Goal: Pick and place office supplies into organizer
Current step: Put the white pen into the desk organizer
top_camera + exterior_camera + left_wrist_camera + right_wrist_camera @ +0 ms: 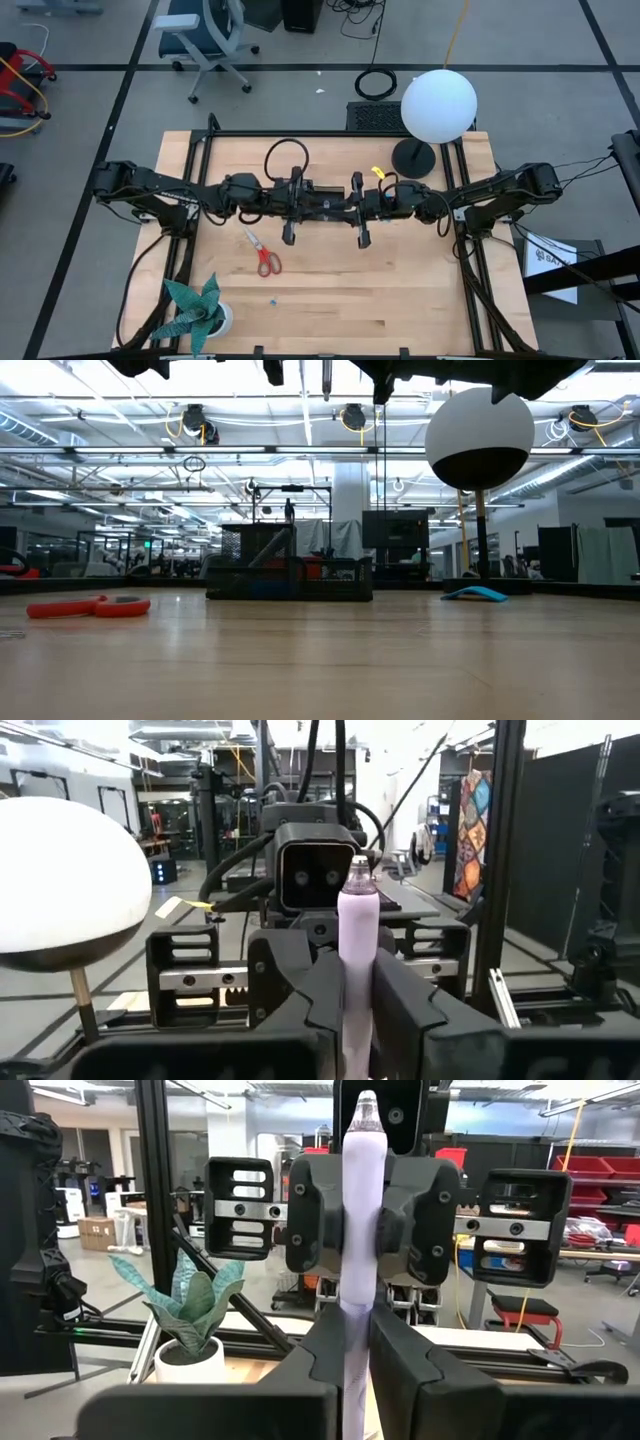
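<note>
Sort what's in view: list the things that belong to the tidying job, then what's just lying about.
Job things: purple pen, gripped by both the left gripper and the right gripper; red-handled scissors; tiny blue piece; black organizer.

Lying about: globe lamp; paper-leaf plant.

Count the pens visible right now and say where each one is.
1: a purple pen held upright between the left gripper and right gripper, both shut on it above mid-table. More may be hidden in the organizer.
</note>
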